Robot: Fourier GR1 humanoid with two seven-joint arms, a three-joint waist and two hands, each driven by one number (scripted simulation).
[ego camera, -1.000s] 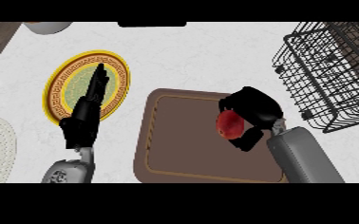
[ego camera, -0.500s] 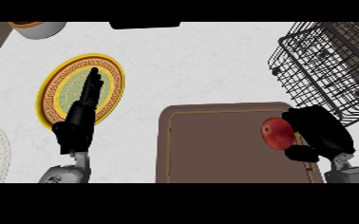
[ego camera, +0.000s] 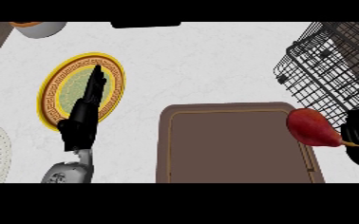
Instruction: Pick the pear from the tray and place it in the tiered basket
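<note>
White marbled counter (ego camera: 210, 66); gold-rimmed plate (ego camera: 49, 99) left; grey bowl (ego camera: 42, 28) at far left corner.

White counter (ego camera: 210, 61): brown tray (ego camera: 235, 147), gold-rimmed plate (ego camera: 51, 88), wire basket (ego camera: 326, 71).

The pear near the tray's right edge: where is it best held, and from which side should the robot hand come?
Probably round the wide red body of the pear, coming from the right. The thin stem end points right and gives little to hold, while the rounded body bulges left over the tray. The basket stands just above, so that side is crowded.
</note>
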